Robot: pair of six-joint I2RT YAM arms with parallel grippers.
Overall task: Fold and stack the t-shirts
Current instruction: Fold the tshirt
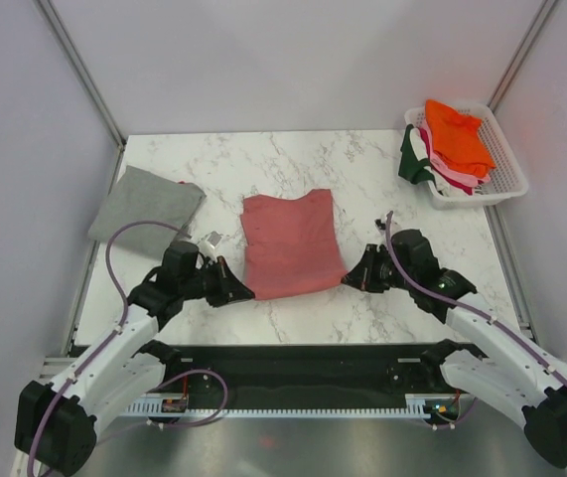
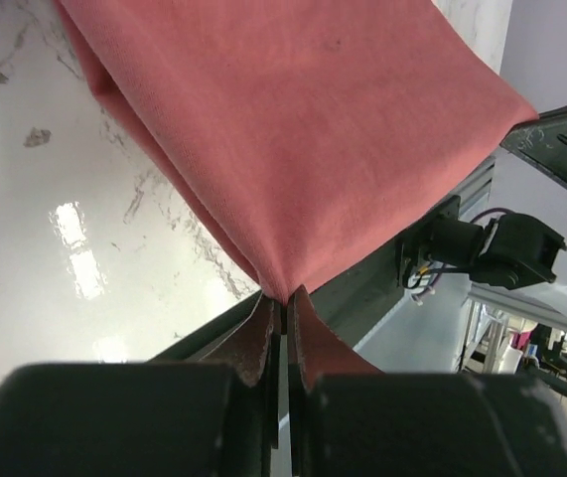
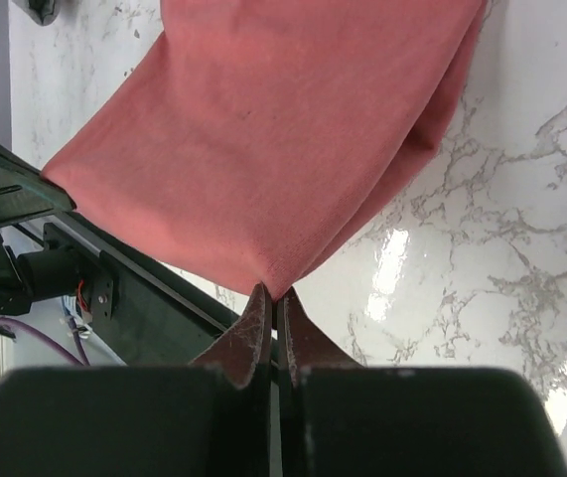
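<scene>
A salmon-pink t-shirt (image 1: 291, 243) lies folded lengthwise in the middle of the marble table (image 1: 263, 159). My left gripper (image 1: 246, 292) is shut on its near left corner, and the left wrist view shows the cloth (image 2: 293, 129) pinched between the fingertips (image 2: 285, 294). On the near right corner my right gripper (image 1: 348, 281) is shut too, cloth (image 3: 293, 129) running into its fingertips (image 3: 273, 295). A folded grey t-shirt (image 1: 146, 204) lies at the far left. More t-shirts, orange (image 1: 457, 134), pink and dark green, fill the white basket (image 1: 506, 184).
The basket stands at the table's back right corner. A small pale part of my left gripper shows between the grey and pink shirts. A black rail (image 1: 303, 373) with the arm bases runs along the near edge. Grey walls enclose the table.
</scene>
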